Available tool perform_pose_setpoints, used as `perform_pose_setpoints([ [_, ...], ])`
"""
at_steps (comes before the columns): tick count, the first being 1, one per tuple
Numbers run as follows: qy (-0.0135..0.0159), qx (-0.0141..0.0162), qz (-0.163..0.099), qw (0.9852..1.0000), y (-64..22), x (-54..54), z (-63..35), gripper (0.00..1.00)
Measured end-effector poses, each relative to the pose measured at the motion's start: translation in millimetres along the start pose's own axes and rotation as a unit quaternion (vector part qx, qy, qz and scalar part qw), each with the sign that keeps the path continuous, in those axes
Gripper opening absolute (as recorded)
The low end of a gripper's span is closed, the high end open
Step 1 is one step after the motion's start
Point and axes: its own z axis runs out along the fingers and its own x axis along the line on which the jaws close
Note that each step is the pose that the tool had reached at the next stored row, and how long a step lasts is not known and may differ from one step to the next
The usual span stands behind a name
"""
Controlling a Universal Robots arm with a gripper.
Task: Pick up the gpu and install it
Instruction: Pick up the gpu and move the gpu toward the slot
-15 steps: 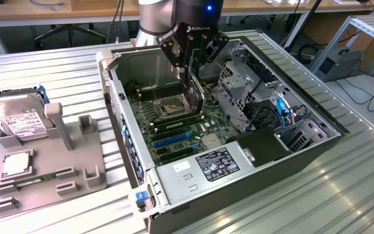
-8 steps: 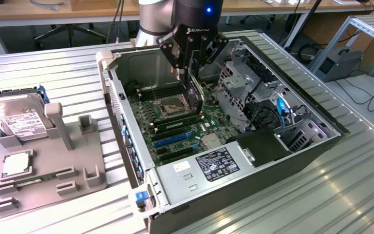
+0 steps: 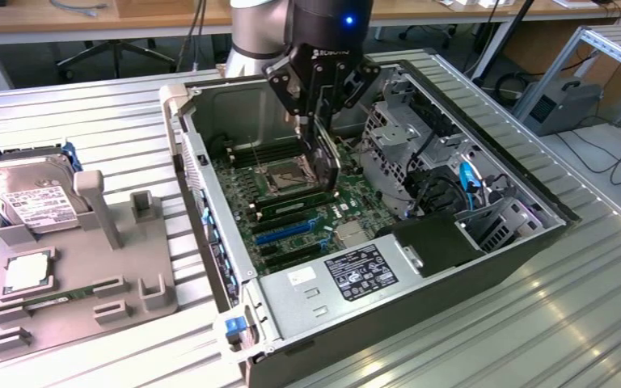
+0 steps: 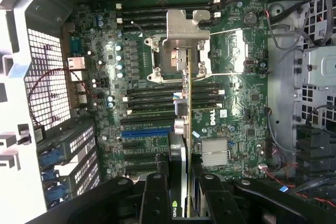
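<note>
one gpu hangs on edge from the gripper inside the open computer case, just above the motherboard. jaws closed on the card's upper part, so its lower edge faces the board. judged not seated; blue slot near.

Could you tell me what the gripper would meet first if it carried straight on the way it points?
It points down into the case, so the gpu held in the gripper would probably reach the motherboard first; depth is unclear.
</note>
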Motion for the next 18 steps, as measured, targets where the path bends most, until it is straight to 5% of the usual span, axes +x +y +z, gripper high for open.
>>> perform_pose_setpoints([
  [18,0.0,0.0,0.0,1.0,1.5,-12.8,5.5,0.27],
])
